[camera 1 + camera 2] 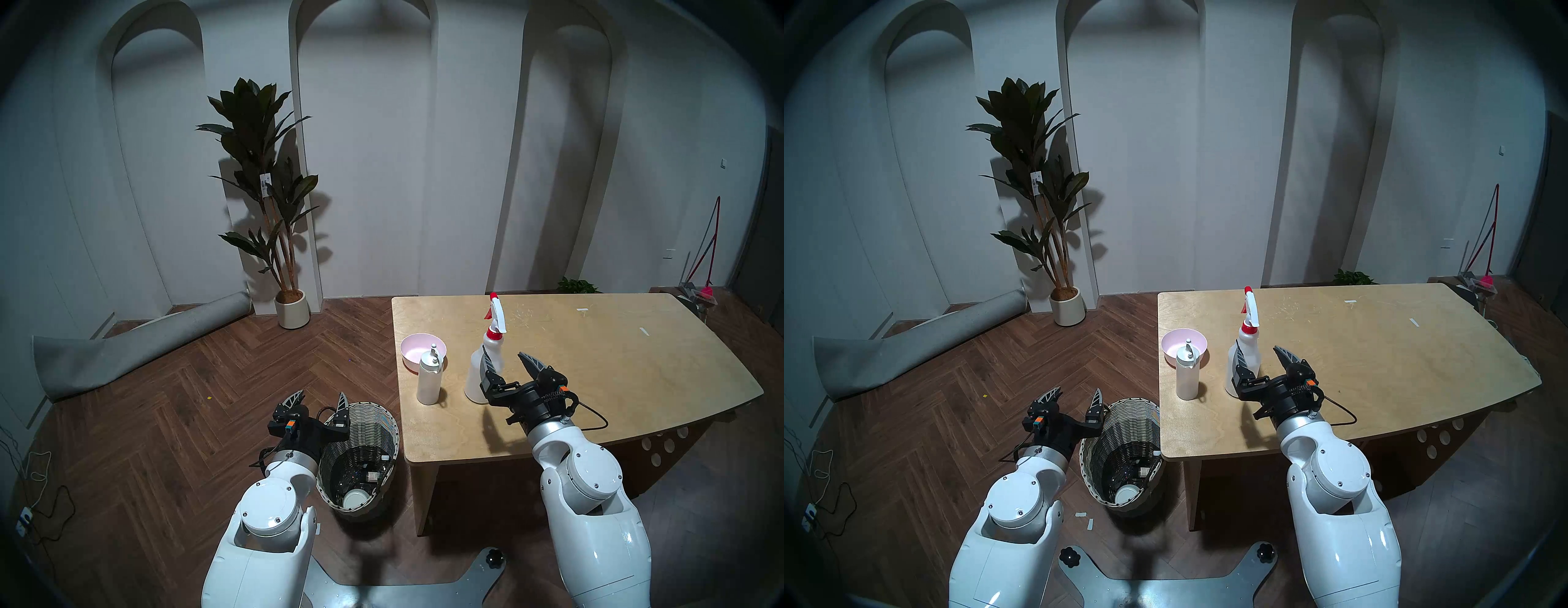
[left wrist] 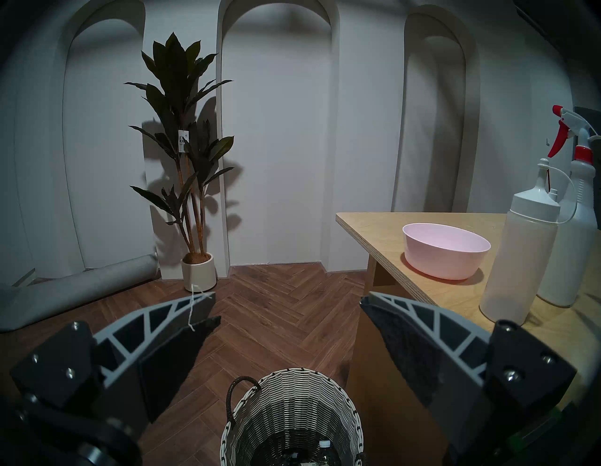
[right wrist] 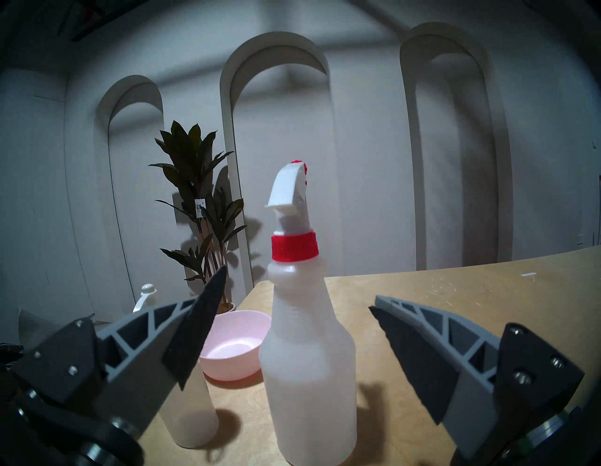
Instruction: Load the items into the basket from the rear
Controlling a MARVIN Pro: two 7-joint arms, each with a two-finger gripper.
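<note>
The basket (image 1: 373,429) on the floor holds small dark clutter — hard to make out. The bowl (image 1: 418,350), pump bottle (image 1: 428,380) and spray bottle (image 1: 488,361) stand on the bench (image 1: 615,373). Left tool (image 1: 322,401) and right tool (image 1: 507,361) — both gape, empty.

Pale pink bowl (image 1: 423,351), grey-and-cream basket (image 1: 373,429)

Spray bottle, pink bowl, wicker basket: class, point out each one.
spray bottle (image 3: 307,367), right wrist view, body.
pink bowl (image 2: 445,257), left wrist view, outer wall.
wicker basket (image 1: 373,429), head left view, inner wall.
</note>
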